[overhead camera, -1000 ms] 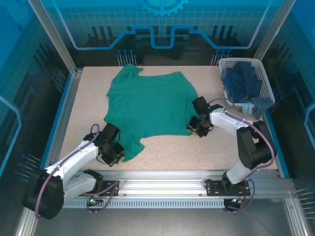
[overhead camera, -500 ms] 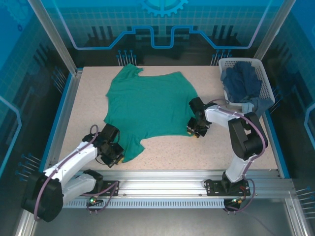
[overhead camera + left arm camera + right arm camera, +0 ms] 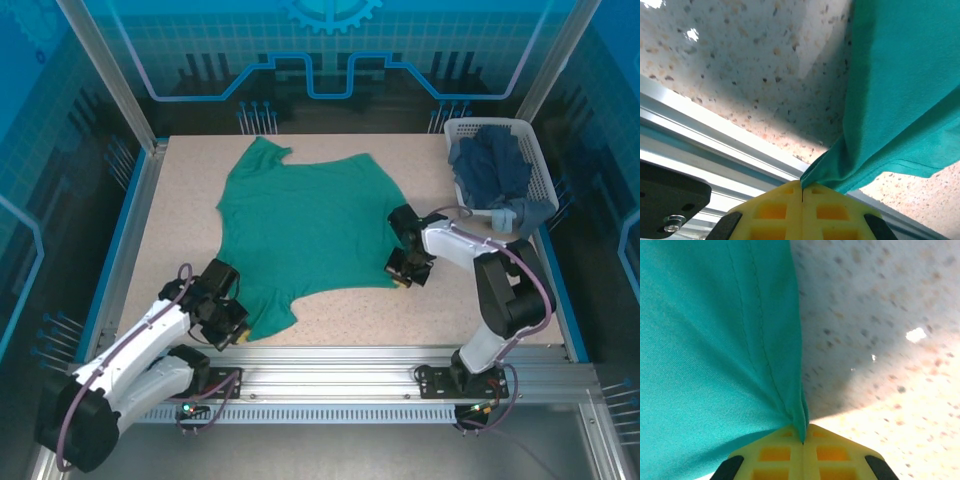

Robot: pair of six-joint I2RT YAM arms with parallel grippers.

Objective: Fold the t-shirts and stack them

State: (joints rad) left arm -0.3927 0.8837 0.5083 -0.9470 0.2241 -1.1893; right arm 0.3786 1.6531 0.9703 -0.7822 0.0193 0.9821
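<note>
A teal-green t-shirt (image 3: 300,222) lies spread, back side up, across the middle of the table. My left gripper (image 3: 233,327) is shut on its near-left corner close to the table's front edge; in the left wrist view the yellow fingertips (image 3: 802,186) pinch a bunched fold of teal cloth (image 3: 900,90). At the shirt's near-right edge my right gripper (image 3: 401,273) is shut on the fabric; in the right wrist view the gripper (image 3: 803,434) clamps the stitched hem (image 3: 715,340). Dark navy t-shirts (image 3: 490,168) are heaped in the basket.
The white lattice basket (image 3: 538,160) stands at the back right corner. An aluminium rail (image 3: 715,125) runs along the table's front edge just beneath the left gripper. Bare speckled tabletop (image 3: 440,310) lies in front of the shirt and to its right.
The right gripper has closed on the shirt's right edge. Both grippers have drawn toward the front edge, and the shirt's near corners have shifted with them.
</note>
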